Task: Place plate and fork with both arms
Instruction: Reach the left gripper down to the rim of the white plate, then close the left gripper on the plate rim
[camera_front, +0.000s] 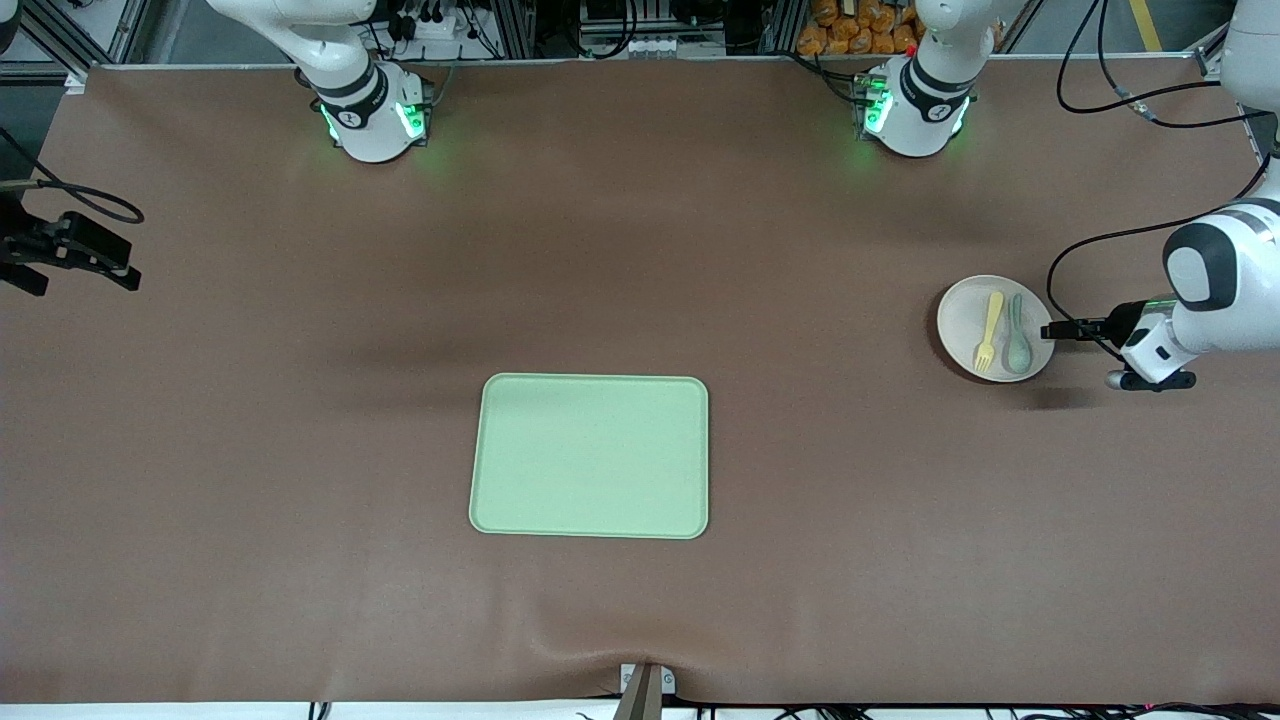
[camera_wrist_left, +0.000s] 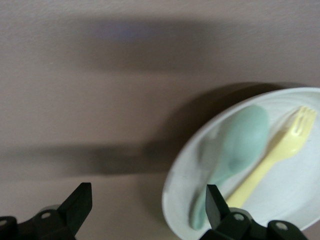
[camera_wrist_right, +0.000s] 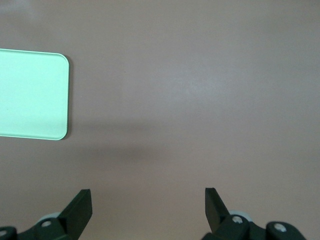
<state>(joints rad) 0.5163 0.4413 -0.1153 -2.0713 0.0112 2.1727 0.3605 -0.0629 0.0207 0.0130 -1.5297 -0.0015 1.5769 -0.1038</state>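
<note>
Plate (camera_front: 962, 338) carrying fork (camera_front: 988, 332) and spoon (camera_front: 1018, 334) sits just beside the open left gripper (camera_front: 1050, 331), seemingly untouched; right gripper (camera_front: 70, 262), open, waits over bare table (camera_front: 300, 420).

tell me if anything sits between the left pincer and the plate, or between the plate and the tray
Nothing visible does. The left pincer, open, is right at the plate's rim toward the left arm's end of the table. Fork and spoon lie on the plate. Only bare table separates it from the tray.
</note>
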